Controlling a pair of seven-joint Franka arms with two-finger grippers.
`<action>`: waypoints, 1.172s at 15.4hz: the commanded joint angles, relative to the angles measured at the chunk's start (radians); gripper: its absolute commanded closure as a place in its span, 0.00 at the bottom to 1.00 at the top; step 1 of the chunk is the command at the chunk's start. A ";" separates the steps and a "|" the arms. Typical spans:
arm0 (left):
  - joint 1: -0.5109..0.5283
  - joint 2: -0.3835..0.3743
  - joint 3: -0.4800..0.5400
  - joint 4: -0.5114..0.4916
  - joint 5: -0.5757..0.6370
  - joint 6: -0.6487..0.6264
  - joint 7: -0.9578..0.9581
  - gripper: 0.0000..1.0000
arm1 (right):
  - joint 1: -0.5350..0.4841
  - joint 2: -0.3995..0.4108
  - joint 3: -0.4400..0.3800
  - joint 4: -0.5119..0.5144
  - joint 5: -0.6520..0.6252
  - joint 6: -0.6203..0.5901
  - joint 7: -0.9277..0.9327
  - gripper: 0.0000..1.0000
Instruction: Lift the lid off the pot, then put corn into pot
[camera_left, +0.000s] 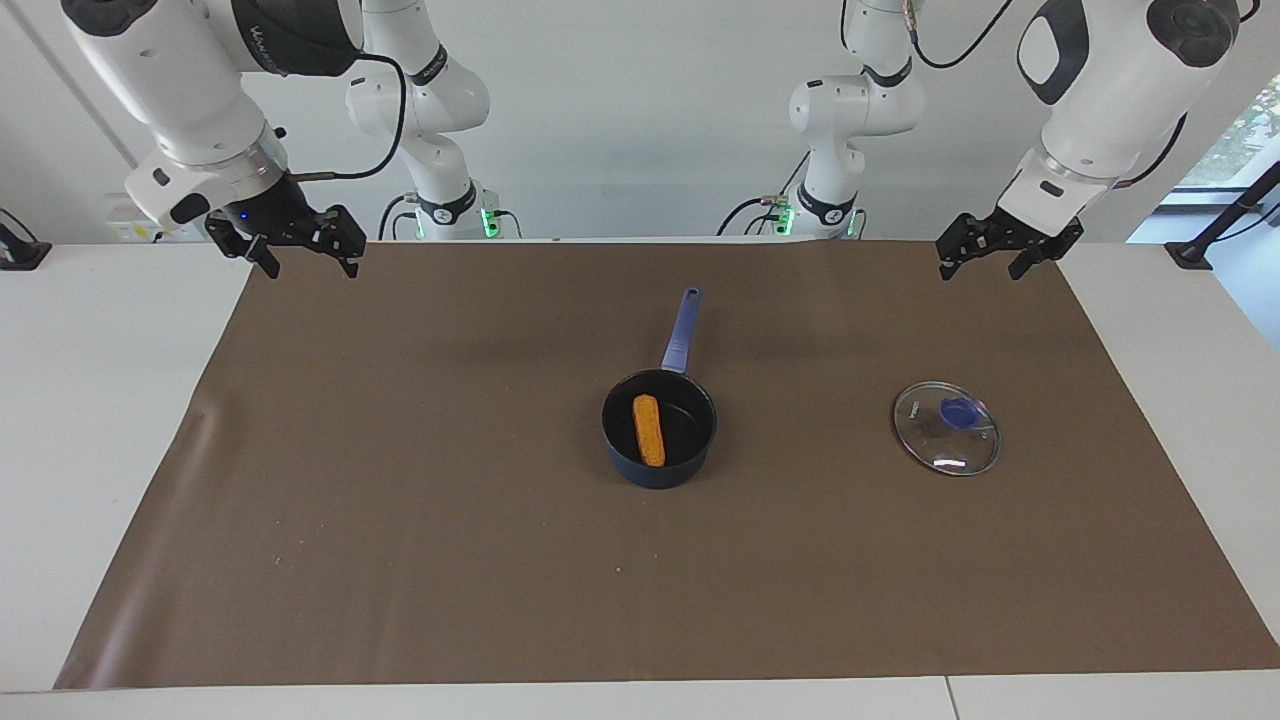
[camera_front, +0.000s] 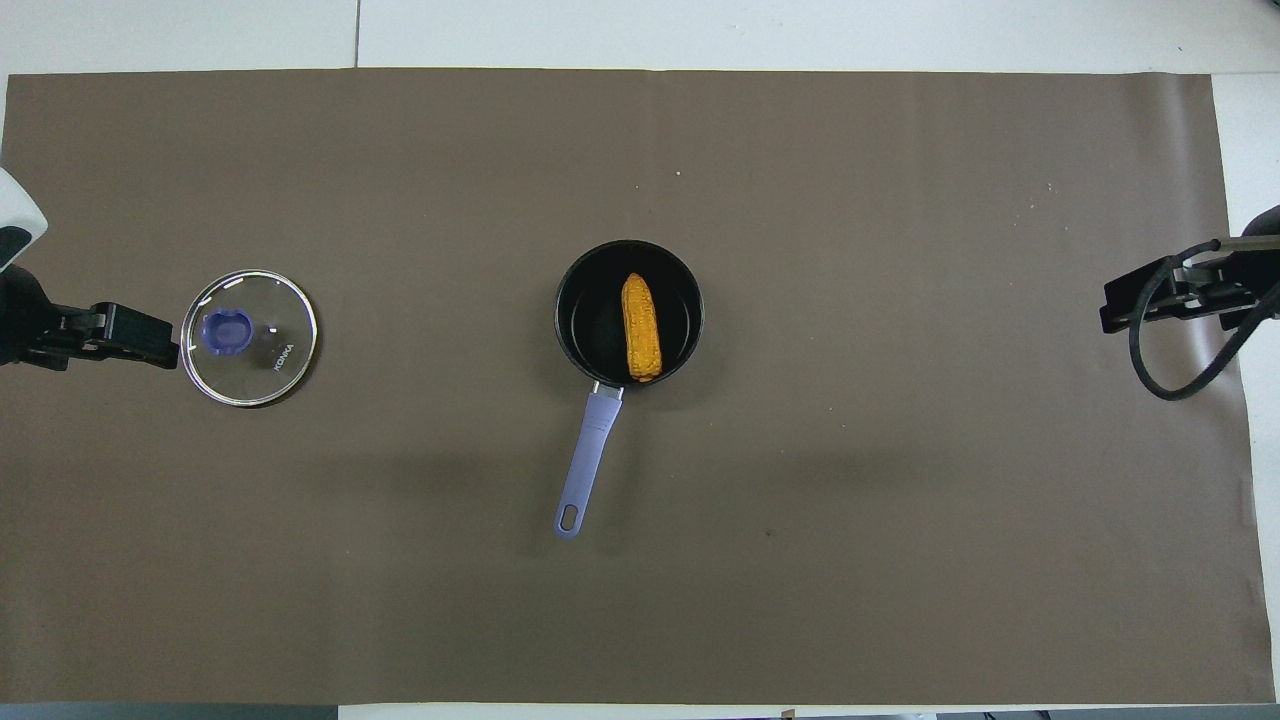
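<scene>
Corn cob (camera_left: 649, 430) lies inside saucepan (camera_left: 659, 460); glass lid (camera_left: 946, 428) rests toward the left arm's end. Left claw (camera_left: 994, 258) and right claw (camera_left: 300, 250) hang open, empty.

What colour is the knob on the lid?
Blue-purple, at the centre of the clear glass lid lying on the mat; clearest in the overhead view.

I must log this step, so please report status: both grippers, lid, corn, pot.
Left gripper and right gripper raised, holding nothing. Lid flat on the mat, off the pot. Corn inside pot. Nothing obstructs.
</scene>
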 joint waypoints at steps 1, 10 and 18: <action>-0.038 0.056 0.013 0.147 0.010 -0.122 -0.022 0.00 | -0.020 -0.049 0.013 -0.059 -0.009 0.009 -0.037 0.00; -0.028 -0.042 0.012 -0.033 0.003 -0.008 -0.036 0.00 | -0.040 -0.047 -0.031 -0.050 0.006 0.015 -0.040 0.00; -0.012 -0.045 0.010 -0.041 -0.023 0.023 -0.041 0.00 | -0.087 -0.039 0.024 -0.038 0.006 0.003 -0.040 0.00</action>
